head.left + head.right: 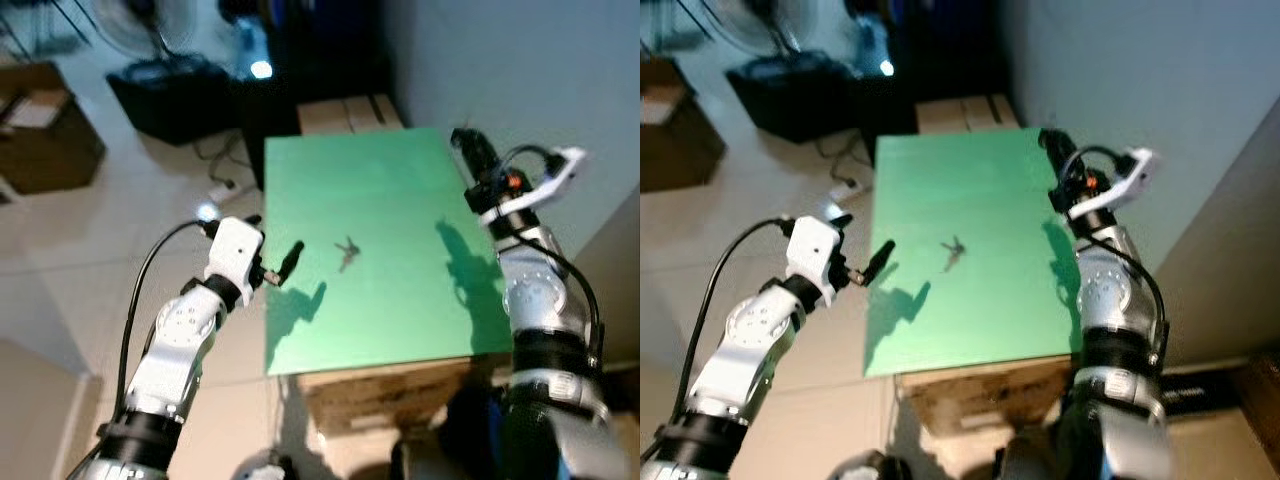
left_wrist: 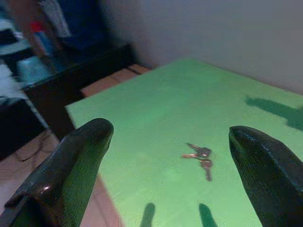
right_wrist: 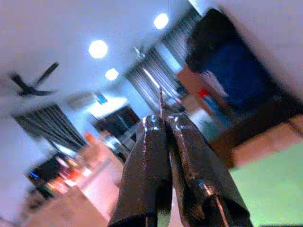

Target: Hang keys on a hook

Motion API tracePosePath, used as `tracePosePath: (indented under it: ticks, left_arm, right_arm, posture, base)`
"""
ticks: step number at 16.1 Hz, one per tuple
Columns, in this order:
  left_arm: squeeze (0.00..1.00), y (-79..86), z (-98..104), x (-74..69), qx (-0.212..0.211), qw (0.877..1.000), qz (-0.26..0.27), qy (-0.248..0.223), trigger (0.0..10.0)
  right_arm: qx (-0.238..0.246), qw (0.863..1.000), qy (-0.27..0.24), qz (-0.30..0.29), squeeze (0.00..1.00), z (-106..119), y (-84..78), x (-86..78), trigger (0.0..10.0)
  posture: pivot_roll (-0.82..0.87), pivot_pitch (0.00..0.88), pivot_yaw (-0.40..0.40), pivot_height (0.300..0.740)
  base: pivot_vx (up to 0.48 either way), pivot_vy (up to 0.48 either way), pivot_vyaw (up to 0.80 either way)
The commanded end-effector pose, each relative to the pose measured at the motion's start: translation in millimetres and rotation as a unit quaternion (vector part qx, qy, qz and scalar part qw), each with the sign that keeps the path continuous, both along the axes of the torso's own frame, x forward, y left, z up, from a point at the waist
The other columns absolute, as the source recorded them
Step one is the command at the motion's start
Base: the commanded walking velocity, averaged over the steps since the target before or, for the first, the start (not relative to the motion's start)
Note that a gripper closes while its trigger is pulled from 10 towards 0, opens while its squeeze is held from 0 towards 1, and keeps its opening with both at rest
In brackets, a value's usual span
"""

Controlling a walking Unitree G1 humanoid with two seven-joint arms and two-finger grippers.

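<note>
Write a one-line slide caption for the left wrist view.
Open left hand aimed at keys lying on the green tabletop.

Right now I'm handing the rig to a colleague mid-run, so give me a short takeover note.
Left gripper: open, holding nothing, at the left edge of the green table, aimed at the keys.
Right gripper: fingers pressed shut, raised at the table's far right edge near the wall.
Keys: lying loose mid-table, untouched.
Done: hook held in the right gripper.
Left: pick up the keys, hang them on the hook.
</note>
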State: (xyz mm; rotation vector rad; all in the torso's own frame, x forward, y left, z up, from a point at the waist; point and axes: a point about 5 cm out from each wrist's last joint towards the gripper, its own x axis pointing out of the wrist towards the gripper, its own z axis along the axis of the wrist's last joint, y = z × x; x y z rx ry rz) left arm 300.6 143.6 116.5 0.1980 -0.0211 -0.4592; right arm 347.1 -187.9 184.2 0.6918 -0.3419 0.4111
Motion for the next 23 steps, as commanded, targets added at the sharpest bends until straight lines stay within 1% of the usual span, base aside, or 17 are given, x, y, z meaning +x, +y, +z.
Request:
tracePosePath:
  ticks: [1, 2, 3, 4, 5, 6, 7, 8, 9, 10, 11, 13, 15, 16, 18, 20, 23]
  left_arm:
    - [0.0, -0.3, 8, 4.6, -0.023, 0.999, 0.018, -0.02, 10.0]
    - [0.0, -6.2, 11, 4.9, -0.027, 0.999, 0.012, -0.026, 10.0]
    - [0.0, -9.8, 12, 5.2, -0.026, 0.999, 0.008, -0.03, 10.0]
    - [0.0, -10.2, 12, 5.8, -0.028, 0.999, 0.009, -0.033, 10.0]
    - [0.0, -9.4, 13, 6.2, -0.031, 0.999, 0.015, -0.036, 10.0]
    - [0.0, -7.0, 12, 4.5, -0.035, 0.998, 0.029, -0.035, 10.0]
    - [0.0, -6.1, 12, 2.9, -0.04, 0.998, 0.036, -0.035, 10.0]
    - [0.0, -4.9, 14, 1.3, -0.048, 0.997, 0.042, -0.038, 10.0]
    - [0.0, -4.5, 15, 0.5, -0.051, 0.997, 0.044, -0.04, 10.0]
    - [0.0, -2.4, 19, -1.5, -0.062, 0.996, 0.045, -0.048, 10.0]
    - [0.0, -2.4, 19, -1.5, -0.062, 0.996, 0.045, -0.048, 10.0]
    - [0.0, 2.1, 28, -2.6, -0.078, 0.994, 0.046, -0.058, 10.0]
    - [0.0, 4.0, 29, -3.5, -0.08, 0.994, 0.048, -0.058, 10.0]
    - [0.0, 4.5, 30, -3.6, -0.08, 0.994, 0.049, -0.059, 10.0]
    - [0.0, 6.9, 33, -2.6, -0.084, 0.992, 0.065, -0.065, 10.0]
    - [0.0, 4.5, 39, -0.9, -0.091, 0.991, 0.062, -0.073, 10.0]
    - [0.0, 2.2, 42, 0.5, -0.098, 0.99, 0.06, -0.079, 10.0]
  right_arm:
    - [0.039, 0.999, -0.012, 0.016, 0.0, 10, 8.8, -9.9, 0.0]
    - [0.058, 0.998, -0.019, 0.034, 0.0, 15, 18.5, -20.0, 0.0]
    - [0.07, 0.996, -0.022, 0.048, 0.0, 19, 24.4, -29.1, 0.0]
    - [0.076, 0.995, -0.021, 0.053, 0.0, 20, 26.5, -34.1, 0.0]
    - [0.083, 0.994, -0.017, 0.067, 0.0, 23, 31.4, -43.5, 0.0]
    - [0.11, 0.99, -0.006, 0.092, 0.0, 25, 39.5, -57.8, 0.0]
    - [0.125, 0.986, -0.002, 0.11, 0.0, 27, 43.9, -66.3, 0.0]
    - [0.143, 0.981, -0.001, 0.131, 0.0, 28, 47.9, -73.8, 0.0]
    - [0.154, 0.978, 0.0, 0.141, 0.0, 28, 49.3, -77.3, 0.0]
    - [0.191, 0.967, 0.009, 0.168, 0.0, 25, 54.9, -85.5, 0.0]
    - [0.191, 0.967, 0.009, 0.168, 0.0, 25, 54.9, -85.5, 0.0]
    - [0.254, 0.943, 0.021, 0.215, 0.0, 23, 62.6, -98.2, 0.0]
    - [0.286, 0.925, 0.013, 0.251, 0.0, 25, 63.0, -101.9, 0.0]
    - [0.293, 0.92, 0.009, 0.26, 0.0, 27, 62.4, -102.7, 0.0]
    - [0.315, 0.905, -0.004, 0.287, 0.0, 30, 61.1, -103.9, 0.0]
    - [0.32, 0.892, -0.014, 0.319, 0.0, 34, 62.2, -104.7, 0.0]
    - [0.326, 0.881, -0.021, 0.344, 0.0, 38, 62.5, -106.8, 0.0]
  posture:
    - [-0.12, 0.0, 0.124, 0.74]
    - [-0.13, 0.0, 0.125, 0.74]
    - [-0.12, 0.0, 0.12, 0.74]
    - [-0.12, 0.0, 0.116, 0.74]
    - [-0.12, 0.0, 0.111, 0.74]
    - [-0.11, 0.0, 0.103, 0.74]
    - [-0.11, 0.0, 0.097, 0.74]
    - [-0.11, 0.0, 0.093, 0.74]
    - [-0.11, 0.0, 0.093, 0.74]
    - [-0.1, 0.0, 0.095, 0.74]
    - [-0.1, 0.0, 0.095, 0.74]
    - [-0.09, 0.0, 0.102, 0.74]
    - [-0.08, 0.0, 0.095, 0.74]
    - [-0.07, 0.0, 0.091, 0.74]
    - [-0.06, 0.0, 0.074, 0.74]
    - [-0.07, 0.0, 0.068, 0.74]
    - [-0.08, 0.0, 0.061, 0.74]
  base:
    - [0.0, 0.0, 0.0]
    - [0.0, 0.0, 0.0]
    - [0.0, 0.0, 0.0]
    - [0.0, 0.0, 0.0]
    - [0.0, 0.0, 0.0]
    - [0.0, 0.0, 0.0]
    - [0.0, 0.0, 0.0]
    - [0.0, 0.0, 0.0]
    - [0.0, 0.0, 0.0]
    - [0.0, 0.0, 0.0]
    - [0.0, 0.0, 0.0]
    - [0.0, 0.0, 0.0]
    - [0.0, 0.0, 0.0]
    - [0.0, 0.0, 0.0]
    - [0.0, 0.0, 0.0]
    - [0.0, 0.0, 0.0]
    - [0.0, 0.0, 0.0]
